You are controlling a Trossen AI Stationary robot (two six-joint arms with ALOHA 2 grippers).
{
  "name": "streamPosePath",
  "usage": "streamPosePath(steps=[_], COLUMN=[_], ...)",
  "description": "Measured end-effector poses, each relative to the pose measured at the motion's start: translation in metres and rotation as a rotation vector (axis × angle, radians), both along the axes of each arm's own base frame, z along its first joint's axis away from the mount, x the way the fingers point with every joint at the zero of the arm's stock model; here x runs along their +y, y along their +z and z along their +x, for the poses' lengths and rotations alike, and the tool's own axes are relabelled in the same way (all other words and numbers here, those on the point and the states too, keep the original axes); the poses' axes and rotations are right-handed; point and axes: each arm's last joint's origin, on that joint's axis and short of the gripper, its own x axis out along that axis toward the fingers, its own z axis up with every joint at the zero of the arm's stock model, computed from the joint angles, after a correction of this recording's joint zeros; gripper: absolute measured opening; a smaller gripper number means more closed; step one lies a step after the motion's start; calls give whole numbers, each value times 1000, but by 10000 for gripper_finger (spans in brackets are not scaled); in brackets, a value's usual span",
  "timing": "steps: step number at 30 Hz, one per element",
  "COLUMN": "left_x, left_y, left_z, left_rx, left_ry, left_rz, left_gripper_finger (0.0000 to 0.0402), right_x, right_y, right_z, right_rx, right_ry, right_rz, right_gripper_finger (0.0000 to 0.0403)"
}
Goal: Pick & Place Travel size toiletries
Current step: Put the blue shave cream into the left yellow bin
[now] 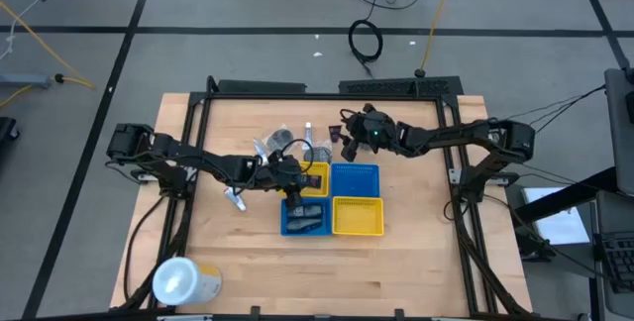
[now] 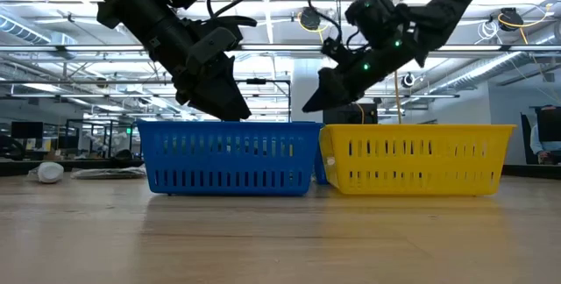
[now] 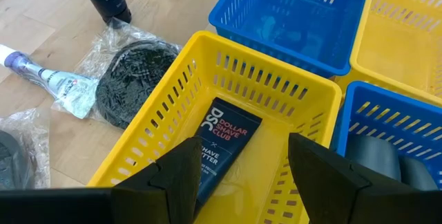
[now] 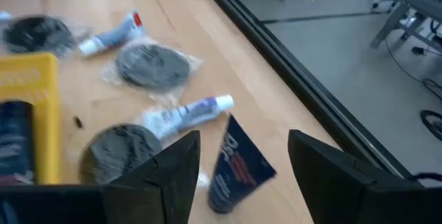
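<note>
Toiletries: dark tube (image 3: 222, 146) lying in yellow tray (image 3: 148, 135); left fingers (image 3: 181, 175) spread | right fingers (image 4: 171, 172) spread over dark tube (image 4: 236, 162)

Slotted plastic trays (image 3: 228, 65), seemingly glossy

Table front: bare wood, wide open.
Middle: four trays (image 1: 357, 217) packed together, no gap.
Behind trays: toiletries (image 1: 282, 143) scattered.
Front-left corner: big white cylinder (image 1: 186, 281).
</note>
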Motion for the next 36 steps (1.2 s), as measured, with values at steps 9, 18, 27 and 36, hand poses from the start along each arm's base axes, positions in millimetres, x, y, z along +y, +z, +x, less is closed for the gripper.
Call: streamPosePath(steps=[9,18,27,36], left_x=[0,0,0,0], left_y=[0,0,1,1], left_z=[0,0,0,0], left_rx=[-6,-7,-7,-7], left_ry=[0,0,0,1], left_rz=[0,-1,-1,-1], left_gripper_finger=[214,214,214,214], right_x=[-11,-14,-14,-14], right_y=[-17,-23,-26,-26], right_z=[4,7,5,5], right_rx=[19,13,36,39], right_ry=[42,48,66,59], right_rz=[6,8,28,35], right_gripper_finger=[205,190,156,76])
